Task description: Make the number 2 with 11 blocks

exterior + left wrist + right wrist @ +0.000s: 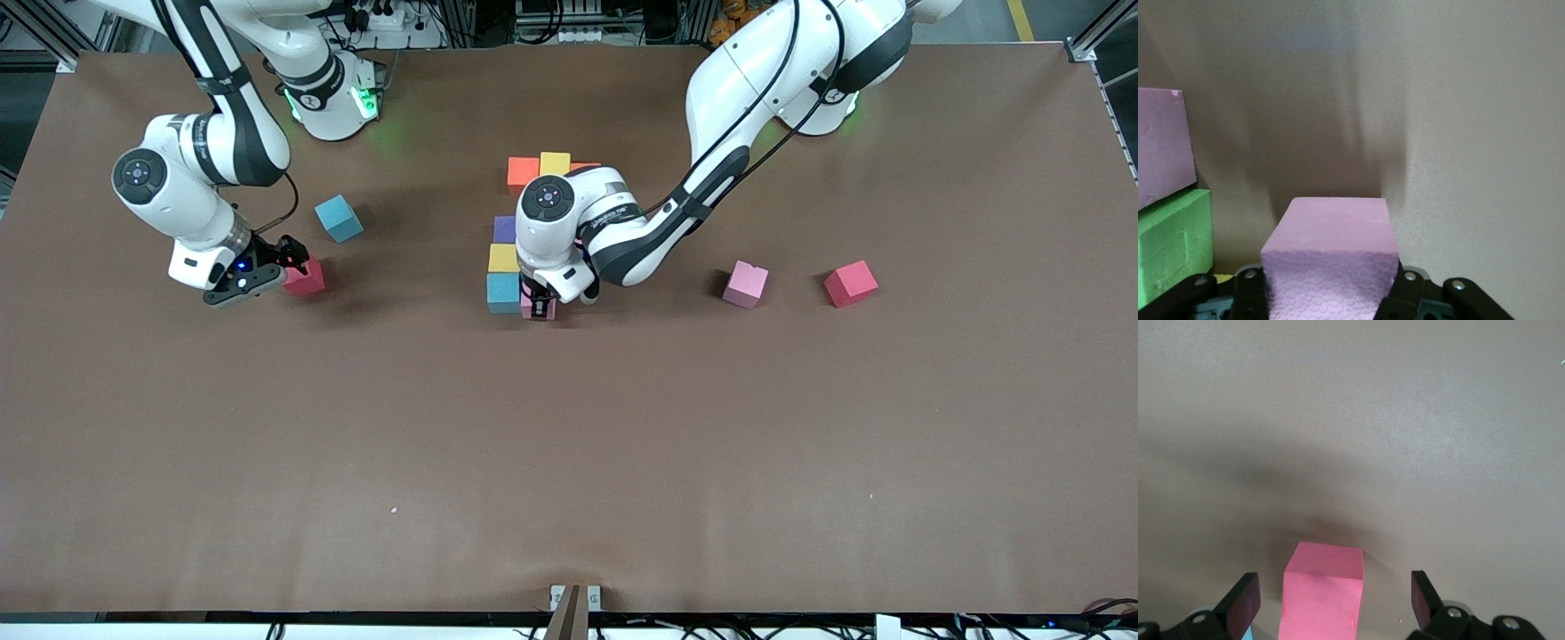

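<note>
Mid-table, the left gripper (539, 302) is pinching a pink cube (1330, 257) between its fingers, the cube sitting at table level just beside the light blue cube (503, 292) at the camera end of the partial figure. That figure is running as a column: light blue cube, then yellow cube (503, 258), then purple cube (505, 228) farther from the front camera, with an orange cube (523, 173) and a second yellow cube (555, 163) side by side at the farthest row. The left arm is hiding the rest; the left wrist view is showing a green cube (1171, 243) and another purple cube (1161, 147) next to the held one.

Toward the right arm's end, the right gripper (286, 263) is standing spread wide above a pink-red cube (1321, 590), fingers clear of it. A spare blue cube (339, 218) is lying near it, farther from the camera.

Toward the left arm's end, a loose pink cube (745, 284) and a red cube (850, 284) are lying apart on the brown table (569, 444).
</note>
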Action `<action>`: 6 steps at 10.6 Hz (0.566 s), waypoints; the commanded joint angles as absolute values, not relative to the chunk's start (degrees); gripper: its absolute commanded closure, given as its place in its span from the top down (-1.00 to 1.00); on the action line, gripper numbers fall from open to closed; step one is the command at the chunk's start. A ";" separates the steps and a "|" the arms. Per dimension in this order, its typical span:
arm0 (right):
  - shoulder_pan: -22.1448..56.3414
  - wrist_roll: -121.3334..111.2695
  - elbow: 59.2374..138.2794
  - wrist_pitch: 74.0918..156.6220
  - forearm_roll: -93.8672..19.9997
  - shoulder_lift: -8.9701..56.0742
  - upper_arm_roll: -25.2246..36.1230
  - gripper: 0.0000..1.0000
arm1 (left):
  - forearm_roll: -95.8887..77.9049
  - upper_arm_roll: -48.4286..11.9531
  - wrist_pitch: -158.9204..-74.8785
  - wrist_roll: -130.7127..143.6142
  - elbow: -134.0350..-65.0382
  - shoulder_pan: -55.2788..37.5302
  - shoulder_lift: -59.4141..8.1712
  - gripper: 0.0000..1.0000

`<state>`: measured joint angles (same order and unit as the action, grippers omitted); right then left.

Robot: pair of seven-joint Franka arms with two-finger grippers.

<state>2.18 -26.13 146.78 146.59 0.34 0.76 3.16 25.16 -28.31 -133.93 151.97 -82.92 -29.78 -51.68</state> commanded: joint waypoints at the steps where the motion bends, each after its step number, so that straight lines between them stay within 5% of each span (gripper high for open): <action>1: 1.49 -26.10 147.92 146.87 0.79 1.40 2.81 1.00 | 23.55 -27.51 -134.91 152.05 -81.83 -30.76 -52.38 -0.79; 2: 1.58 -26.02 148.18 147.04 0.79 1.84 2.81 1.00 | 23.55 -27.51 -134.91 151.96 -81.83 -31.11 -52.56 -0.76; 3: 1.58 -26.19 147.84 146.08 0.79 1.24 2.64 1.00 | 23.55 -27.51 -135.00 151.70 -81.83 -31.11 -52.65 -0.52; 4: 1.58 -26.28 146.96 145.55 0.79 0.53 2.55 1.00 | 23.73 -27.51 -135.00 151.35 -81.91 -31.20 -52.56 0.98; 6: 1.32 -26.10 140.75 140.75 0.70 0.26 2.72 1.00 | 24.61 -27.51 -134.74 151.35 -82.00 -31.47 -51.51 1.00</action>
